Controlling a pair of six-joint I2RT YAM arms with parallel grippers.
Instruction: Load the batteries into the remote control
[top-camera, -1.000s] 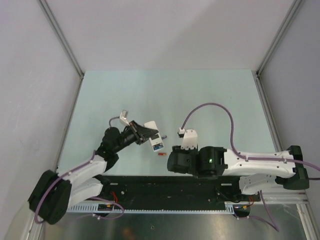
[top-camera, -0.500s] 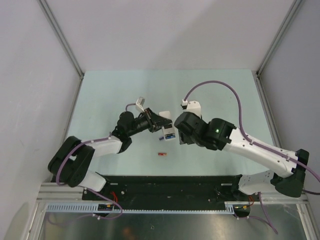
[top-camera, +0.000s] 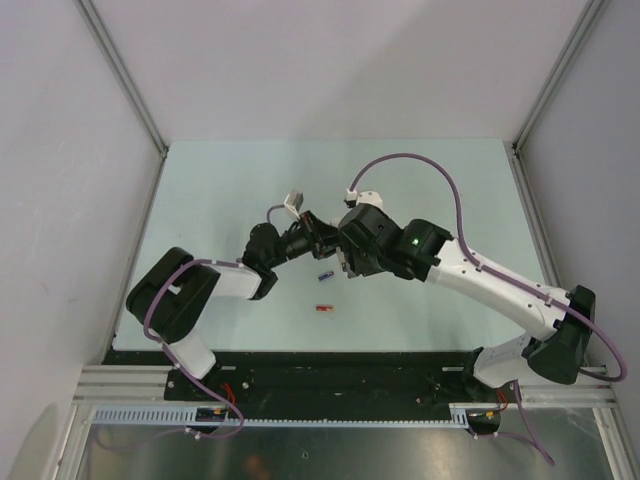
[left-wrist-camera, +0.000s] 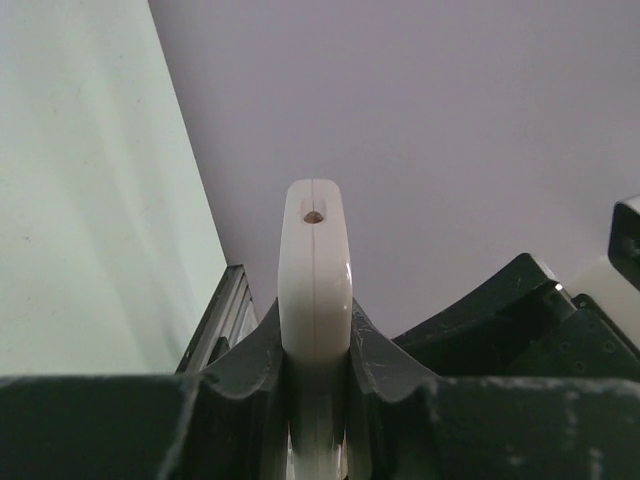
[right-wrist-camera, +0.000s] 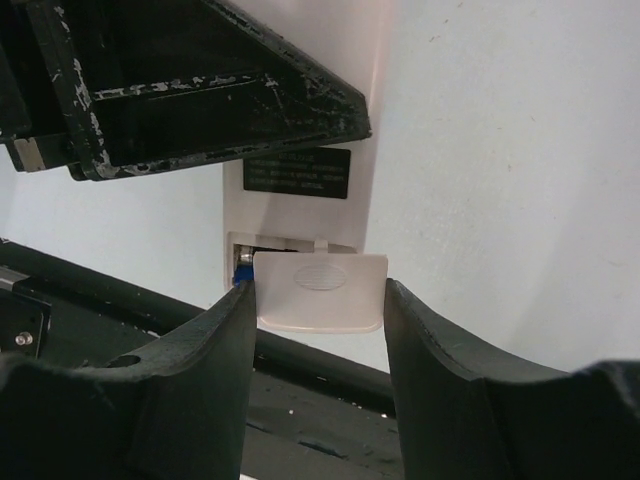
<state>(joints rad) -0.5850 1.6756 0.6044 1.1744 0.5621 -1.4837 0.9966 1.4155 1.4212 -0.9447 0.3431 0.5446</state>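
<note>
Right hand (right-wrist-camera: 318, 295) now at remote control (right-wrist-camera: 290, 215)

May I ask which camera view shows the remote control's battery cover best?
The right wrist view: the battery cover lies face-on between the right fingers, in front of the open battery compartment of the remote control. The left wrist view shows only the remote's narrow edge; the top view hides it.
</note>
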